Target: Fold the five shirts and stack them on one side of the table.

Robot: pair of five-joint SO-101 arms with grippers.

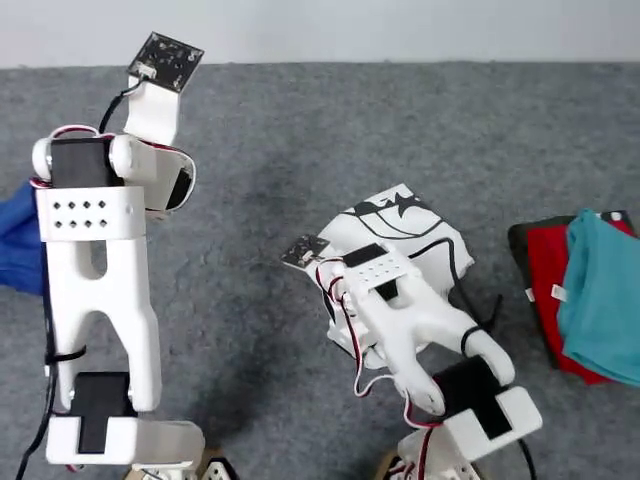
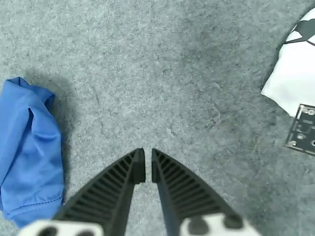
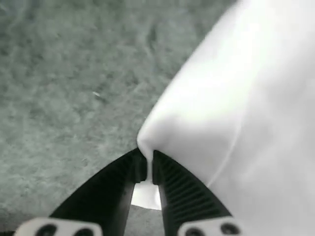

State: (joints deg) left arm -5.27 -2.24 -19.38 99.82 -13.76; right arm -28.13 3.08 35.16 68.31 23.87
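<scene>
Right wrist view has the white shirt pinched at a fold between the right gripper jaws; it lies mid-table. The left gripper hangs nearly closed and empty over the grey table, near the blue shirt. A teal shirt lies on a red shirt at the table's right edge.

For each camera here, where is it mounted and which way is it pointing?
High: fixed above the table, looking down; left arm, right arm, white shirt, blue shirt, red shirt, teal shirt.
Left wrist: on the left arm, facing the table; left gripper shut, empty.
Right wrist: on the right arm, close to the white shirt; right gripper pinches its edge.
Shared: high and left wrist both show the blue and white shirts.
</scene>
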